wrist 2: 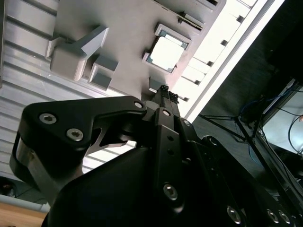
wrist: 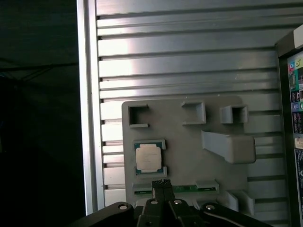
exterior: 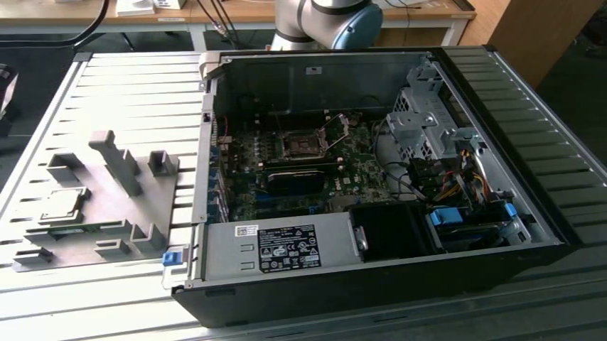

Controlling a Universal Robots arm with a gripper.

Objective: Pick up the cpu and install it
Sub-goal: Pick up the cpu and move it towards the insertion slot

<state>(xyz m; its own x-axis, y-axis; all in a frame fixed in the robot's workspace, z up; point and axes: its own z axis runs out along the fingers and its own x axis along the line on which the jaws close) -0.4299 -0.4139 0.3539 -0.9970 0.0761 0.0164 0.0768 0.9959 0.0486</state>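
Note:
The cpu, a flat square chip with a silvery top and greenish rim, lies in a corner-framed nest on the grey fixture plate at the exterior view's left. Both wrist views show it too, as the cpu and the cpu. My gripper hangs above the plate, a little off to one side of the chip and not touching it. Its black fingertips are pressed together with nothing between them. The motherboard's dark socket stands uncovered inside the case, its frame and wire lever raised.
The open black computer case takes up the middle and right of the slatted metal table. Grey blocks rise from the fixture plate near the chip. A memory stick lies in a slot by the fingertips. The arm's base stands behind the case.

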